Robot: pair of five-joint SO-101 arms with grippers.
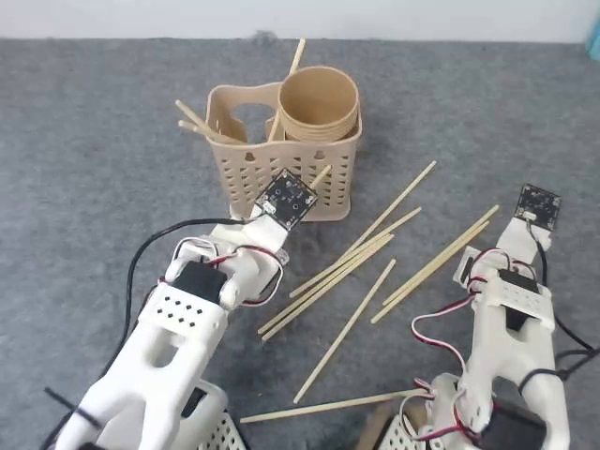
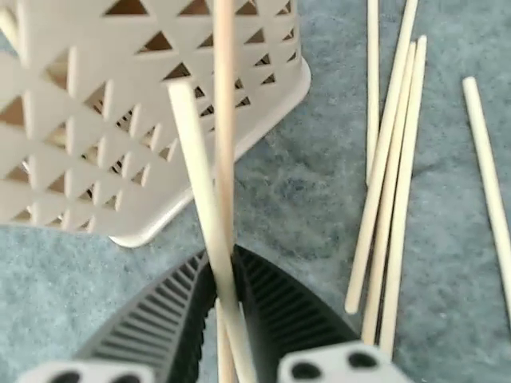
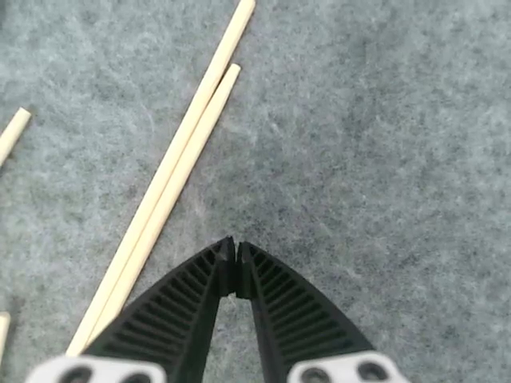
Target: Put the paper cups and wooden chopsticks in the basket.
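- The left gripper [image 2: 223, 263] has its black ribbed jaws clamped almost closed on two pale wooden chopsticks [image 2: 200, 175]. These cross just ahead of the jaw tips and jut toward the beige perforated plastic basket [image 2: 160, 227].
- The pair is pinched near one end and is not parallel, so one stick could pivot or slide out when the arm lifts.
- The basket wall stands directly ahead of the jaws. Unless the free ends are raised above the rim, they will likely catch in a lattice hole or shove the light basket.
- A shoved basket could tip the stack of brown paper cups [image 1: 319, 98] sitting in one compartment.
- The right gripper [image 3: 236, 271] has its jaws pressed together on nothing, above the grey carpet [image 3: 383, 120]. Two loose chopsticks [image 3: 172, 183] lie side by side just off one jaw, not touching it.
- The left wrist view shows the grip and the crossing, which a circuit board [image 1: 286, 199] covers in the high view.
- The high view shows the cups and a few sticks inside the basket, plus the scattered chopsticks [image 1: 347, 262] lying between the arms.
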